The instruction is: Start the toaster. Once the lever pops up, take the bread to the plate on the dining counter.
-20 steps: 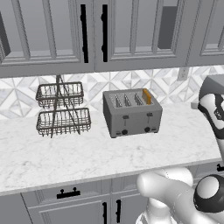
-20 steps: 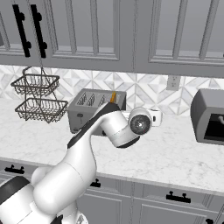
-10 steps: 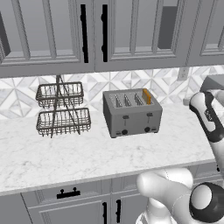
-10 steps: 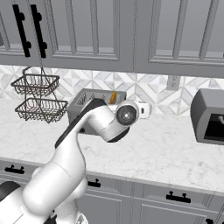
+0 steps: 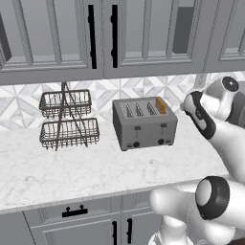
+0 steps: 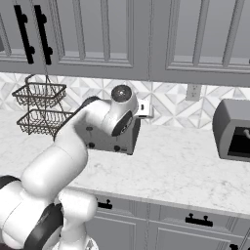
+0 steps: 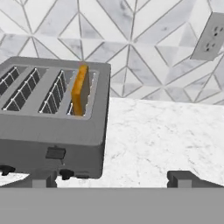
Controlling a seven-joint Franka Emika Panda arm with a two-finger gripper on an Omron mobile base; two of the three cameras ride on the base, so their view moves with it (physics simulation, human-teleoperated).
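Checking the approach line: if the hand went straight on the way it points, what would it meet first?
Probably the countertop just right of the toaster; the hand is open, and depth is uncertain.

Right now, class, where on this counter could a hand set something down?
Bare marble lies in front of the boxy grey metal toaster and right of it, toward the dark grey appliance. It is tighter between the toaster and the two-tier wire basket.
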